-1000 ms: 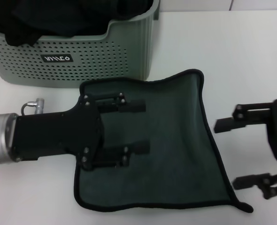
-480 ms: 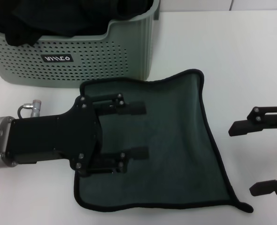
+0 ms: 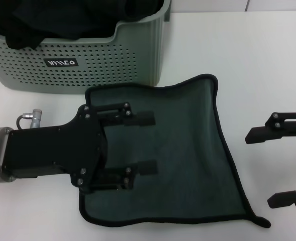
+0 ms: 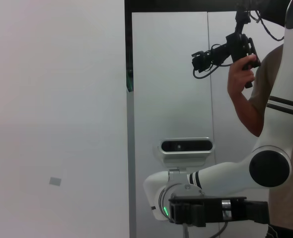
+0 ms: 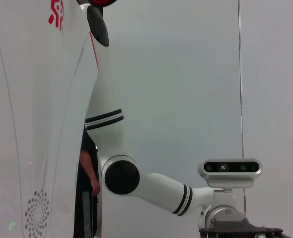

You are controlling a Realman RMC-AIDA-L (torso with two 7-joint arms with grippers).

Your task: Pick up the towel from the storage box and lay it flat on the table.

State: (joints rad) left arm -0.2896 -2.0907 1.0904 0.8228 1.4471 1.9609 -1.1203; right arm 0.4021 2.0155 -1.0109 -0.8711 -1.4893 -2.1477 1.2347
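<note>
The dark teal-green square towel with black stitched edging (image 3: 188, 150) is lying spread flat on the white desk (image 3: 268, 65), just in front of the pale grey-green perforated plastic storage box (image 3: 113, 60). Left gripper (image 3: 147, 143) is hovering over the towel, jaws spread. Right gripper (image 3: 261, 168) is hovering beside the towel's right edge, jaws spread, holding nothing.
</note>
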